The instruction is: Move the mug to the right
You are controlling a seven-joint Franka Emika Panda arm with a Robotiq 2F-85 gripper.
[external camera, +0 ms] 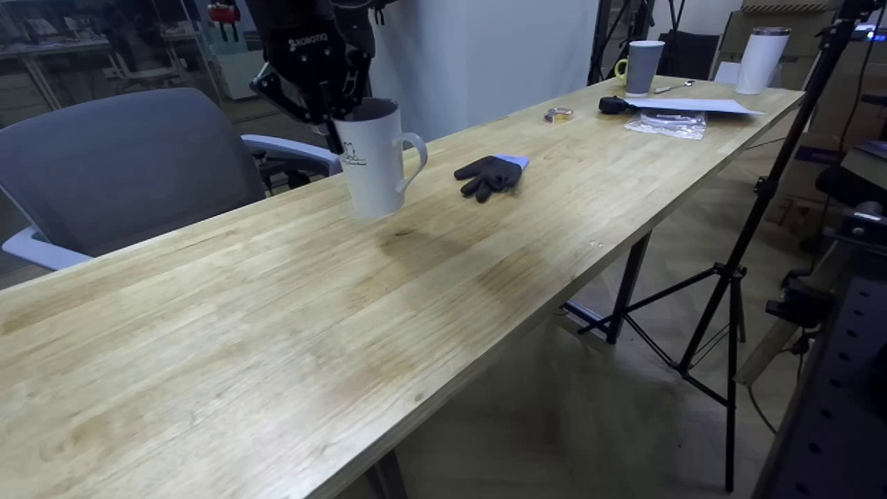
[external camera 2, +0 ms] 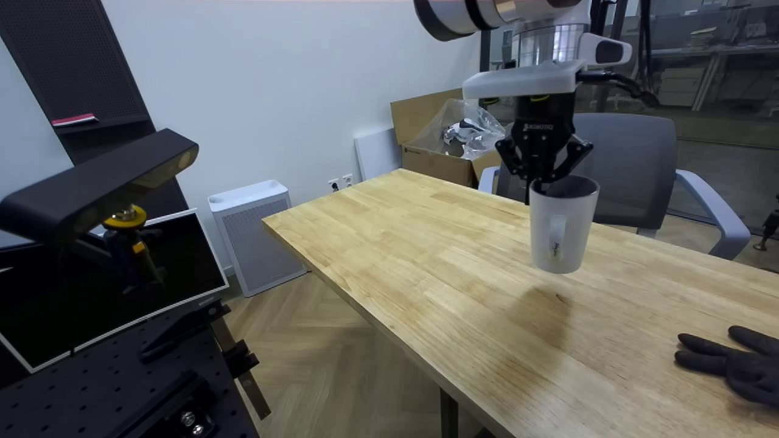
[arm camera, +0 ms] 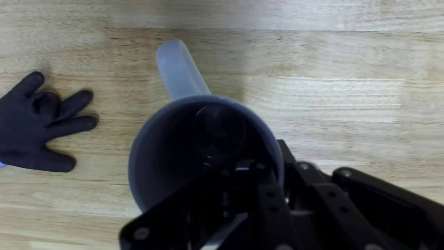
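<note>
The wrist view shows, left to right: glove (arm camera: 24, 130); mug (arm camera: 194, 146), raised above the table (arm camera: 347, 100) between its long edges, inner bottom visible here only; claw (arm camera: 269, 154), nearly closed, pinching the mug's wall from inside and outside. The mug's drawing (external camera: 351, 154) appears only in an exterior view.

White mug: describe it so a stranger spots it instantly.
Find the wooden table, then the black gripper above it. The mug, with its small dark logo, is clamped there by its rim. Unlike the distant gray cup and white tumbler, it shows a white loop handle.
</note>
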